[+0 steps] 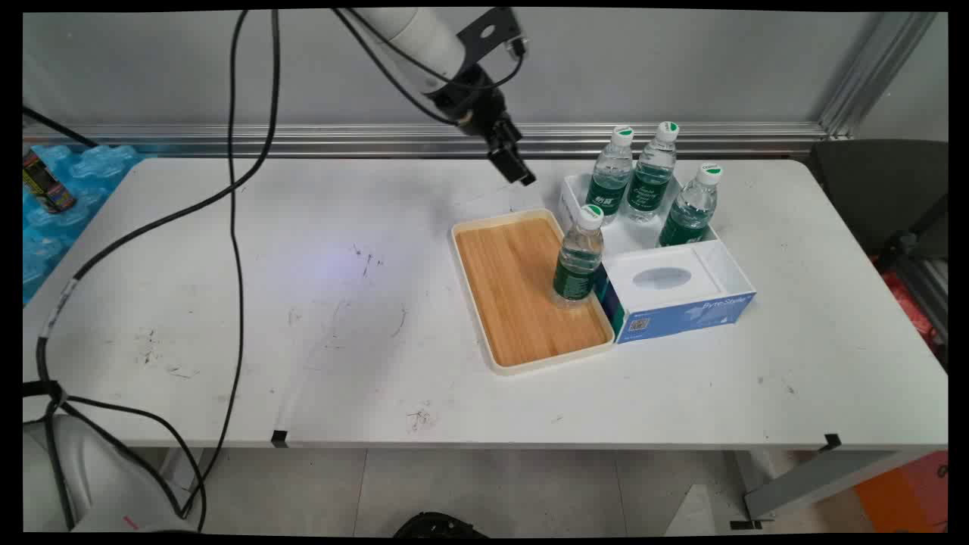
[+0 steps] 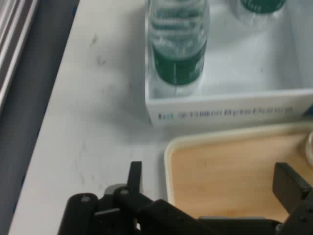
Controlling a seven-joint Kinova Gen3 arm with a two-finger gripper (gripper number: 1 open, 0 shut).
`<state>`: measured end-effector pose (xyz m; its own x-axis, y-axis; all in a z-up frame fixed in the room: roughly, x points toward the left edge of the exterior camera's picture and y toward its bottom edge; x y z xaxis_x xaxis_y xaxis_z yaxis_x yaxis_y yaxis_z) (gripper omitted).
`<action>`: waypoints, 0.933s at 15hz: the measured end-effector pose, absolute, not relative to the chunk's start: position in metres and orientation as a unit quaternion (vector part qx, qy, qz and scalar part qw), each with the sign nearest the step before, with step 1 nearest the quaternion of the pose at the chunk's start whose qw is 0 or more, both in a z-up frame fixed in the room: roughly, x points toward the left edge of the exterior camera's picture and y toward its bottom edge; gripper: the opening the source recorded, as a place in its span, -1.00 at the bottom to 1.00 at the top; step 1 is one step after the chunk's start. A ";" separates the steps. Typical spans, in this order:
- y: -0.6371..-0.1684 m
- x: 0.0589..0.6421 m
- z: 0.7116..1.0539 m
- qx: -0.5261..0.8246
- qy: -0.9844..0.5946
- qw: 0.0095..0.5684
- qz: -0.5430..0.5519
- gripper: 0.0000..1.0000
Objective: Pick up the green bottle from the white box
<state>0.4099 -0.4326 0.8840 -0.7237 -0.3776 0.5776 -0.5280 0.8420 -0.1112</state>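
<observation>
Your gripper (image 1: 521, 175) hangs released, jaws spread, above the far edge of the wooden tray (image 2: 230, 171), near the white box (image 1: 643, 235) holding three bottles (image 1: 649, 175); a fourth bottle (image 1: 578, 257) stands upright at the tray's right edge.

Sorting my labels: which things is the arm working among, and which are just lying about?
Around the tool, which is open:
- wooden tray
- bottle on the tray
- white and blue box
- three bottles in the box

Lying about:
- can
- blue pack
</observation>
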 end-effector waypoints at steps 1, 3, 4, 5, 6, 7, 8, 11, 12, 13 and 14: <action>-0.435 0.405 0.885 0.245 -0.917 0.283 0.137 1.00; -0.441 0.393 0.886 0.240 -0.914 0.294 0.142 1.00; -0.444 0.388 0.886 0.239 -0.913 0.299 0.144 1.00; -0.447 0.383 0.884 0.237 -0.911 0.303 0.147 1.00; -0.451 0.378 0.882 0.235 -0.910 0.308 0.149 1.00; -0.454 0.374 0.880 0.233 -0.908 0.312 0.151 1.00; -0.456 0.371 0.879 0.232 -0.908 0.315 0.152 1.00; -0.466 0.360 0.868 0.229 -0.903 0.327 0.159 1.00; -0.469 0.357 0.865 0.228 -0.902 0.330 0.161 1.00; -0.471 0.355 0.863 0.227 -0.901 0.332 0.162 1.00; -0.474 0.353 0.859 0.226 -0.900 0.335 0.163 1.00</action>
<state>0.3530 -0.4743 0.8594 -0.6730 -0.2973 0.6773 -0.5159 0.8448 -0.1418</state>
